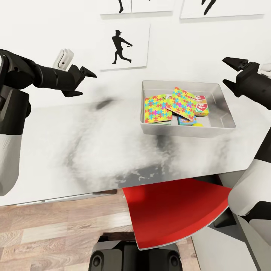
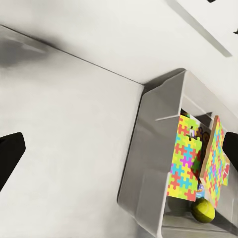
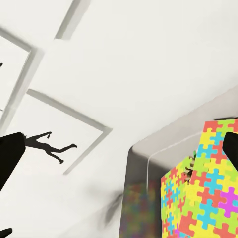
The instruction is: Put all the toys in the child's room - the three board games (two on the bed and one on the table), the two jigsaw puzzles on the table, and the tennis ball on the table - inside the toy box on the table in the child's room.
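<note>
The pale grey toy box (image 1: 226, 119) stands on the table (image 1: 75, 150) at the right rear. Inside lie two jigsaw puzzles (image 1: 158, 109) (image 1: 183, 102), one leaning over the other. Under them peep a red-and-green board game (image 1: 201, 105) and a blue one (image 1: 186, 121), with the yellow tennis ball (image 1: 198, 124) beside them. My left gripper (image 1: 89, 83) hovers open and empty above the table, left of the box. Right of the box my right gripper (image 1: 224, 70) is open and empty. The left wrist view shows the box (image 2: 144, 148), puzzles (image 2: 184, 163) and ball (image 2: 204, 210).
A red chair (image 1: 177, 210) is tucked under the table's front edge, right in front of my base. Framed pictures of ball-player silhouettes (image 1: 122, 47) hang on the white wall behind the table. Wooden floor (image 1: 56, 233) lies at the lower left.
</note>
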